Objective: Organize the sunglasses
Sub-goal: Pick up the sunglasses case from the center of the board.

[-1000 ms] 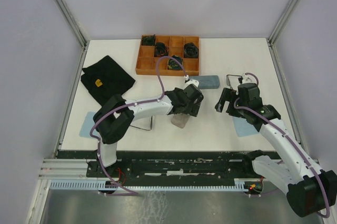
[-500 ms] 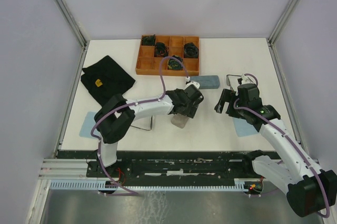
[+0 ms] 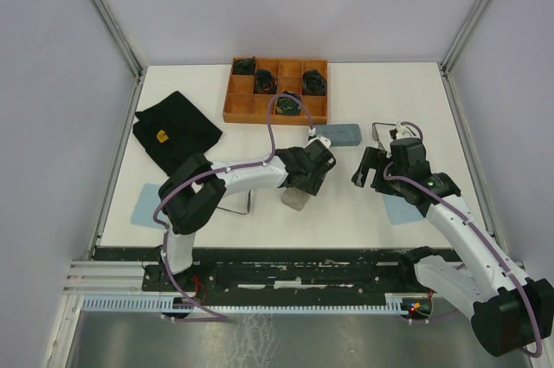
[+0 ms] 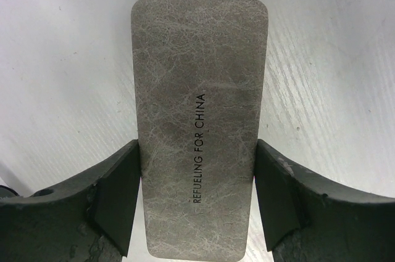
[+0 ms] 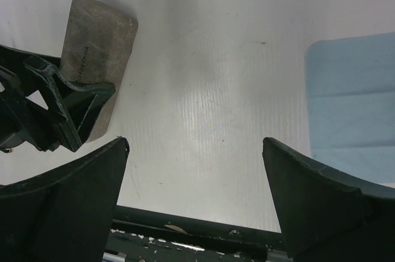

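A grey oblong case (image 4: 200, 120) printed with dark lettering lies flat on the white table, and my left gripper (image 4: 196, 145) is shut on it, one finger against each long side. From above, the left gripper (image 3: 304, 183) sits over the grey case (image 3: 295, 200) at mid-table. One pair of sunglasses (image 3: 381, 132), thin and dark-framed, lies just beyond my right gripper (image 3: 368, 169). Another thin wire frame (image 3: 235, 203), apparently sunglasses, lies under the left arm. The right gripper (image 5: 195, 142) is open over bare table with nothing between its fingers.
A blue case (image 3: 338, 133) lies behind the left gripper. A wooden compartment tray (image 3: 232, 113) with dark green bundles stands at the back. A black cloth (image 3: 176, 130) lies at the left. Light blue mats (image 3: 143, 203) (image 3: 400, 209) lie near each side.
The left gripper's fingers have come in against the sides of the grey case, and the left wrist has shifted slightly. The right arm has stayed put.
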Robot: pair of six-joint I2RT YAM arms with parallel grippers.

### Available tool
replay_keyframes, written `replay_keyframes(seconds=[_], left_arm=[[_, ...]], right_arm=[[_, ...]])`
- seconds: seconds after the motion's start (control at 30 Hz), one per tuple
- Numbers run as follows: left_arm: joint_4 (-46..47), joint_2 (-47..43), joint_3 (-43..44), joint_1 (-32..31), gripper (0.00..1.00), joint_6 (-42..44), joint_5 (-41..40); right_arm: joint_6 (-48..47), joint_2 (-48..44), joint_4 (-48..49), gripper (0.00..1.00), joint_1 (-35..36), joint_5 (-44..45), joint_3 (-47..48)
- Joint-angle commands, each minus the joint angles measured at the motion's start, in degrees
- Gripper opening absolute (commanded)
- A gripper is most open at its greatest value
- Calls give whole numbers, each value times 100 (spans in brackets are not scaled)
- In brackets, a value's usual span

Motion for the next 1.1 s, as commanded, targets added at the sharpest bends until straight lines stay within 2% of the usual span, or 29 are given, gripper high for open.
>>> replay_keyframes(seconds=[0.0,0.07,0.17,0.23,0.33,0.37,0.57,0.67,0.8,0.97,1.07], left_arm=[[21,-49,257,5,59,252,22],[23,-147,242,9,55,294,-22],[94,-377,208,8,41,399,-24],[213,-592,135,9,29,488,22],[386,-1076,3,9,5,607,45],[453,-1256,-63,11,3,647,41],[1523,-2712,-905,48,3,869,788],[1518,-3181,-976,167,3,738,1199],[1225,-3625,-885,341,3,558,1840],[1899,-4420,-1404,434,3,352,2307],[2148,-4716,-1601,440,3,354,2380]], right_arm=[[-36,-38,165,99,29,-19,4],[-29,-67,173,99,30,-13,-5],[15,-125,178,99,30,62,-1],[52,-215,180,99,30,144,12],[61,-448,296,99,26,170,3],[49,-532,339,99,30,185,7],[-272,-1004,636,99,26,20,146],[-317,-1241,824,99,32,-207,236],[-540,-1484,1008,99,24,-907,493],[-761,-1676,1471,99,30,-2169,538],[-584,-1734,1677,99,30,-2513,505]])
